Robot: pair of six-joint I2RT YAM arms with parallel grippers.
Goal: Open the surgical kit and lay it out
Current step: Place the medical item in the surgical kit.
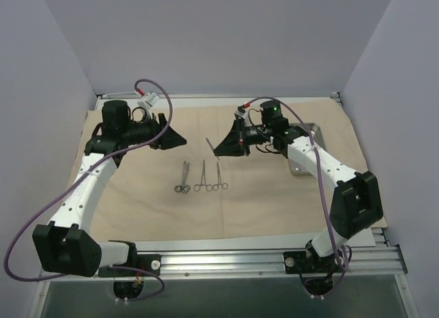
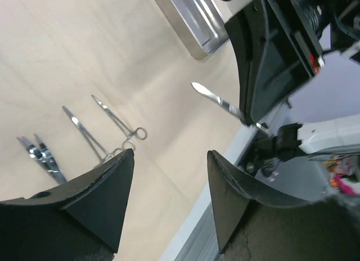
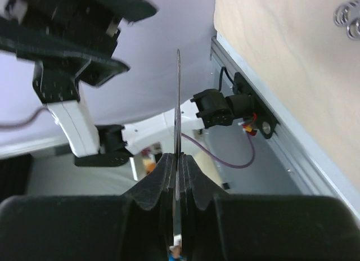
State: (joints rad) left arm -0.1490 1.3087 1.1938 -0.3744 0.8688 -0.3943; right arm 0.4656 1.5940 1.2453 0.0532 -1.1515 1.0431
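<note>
The black right pincer (image 1: 221,150) is clamping a thin silver scalpel (image 1: 210,145), its long axis pointing leftward at the black left pincer (image 1: 180,140), which is gaping empty. The scalpel is hanging above the beige cloth wrap (image 1: 274,201), just beyond the laid-out silver scissors (image 1: 183,178) and ring-handled steel forceps (image 1: 203,175).

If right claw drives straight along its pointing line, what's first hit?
Probably the left claw, touched first by the thin steel tool the right claw holds. Wrist view shows it off-centre, so a miss is possible.
</note>
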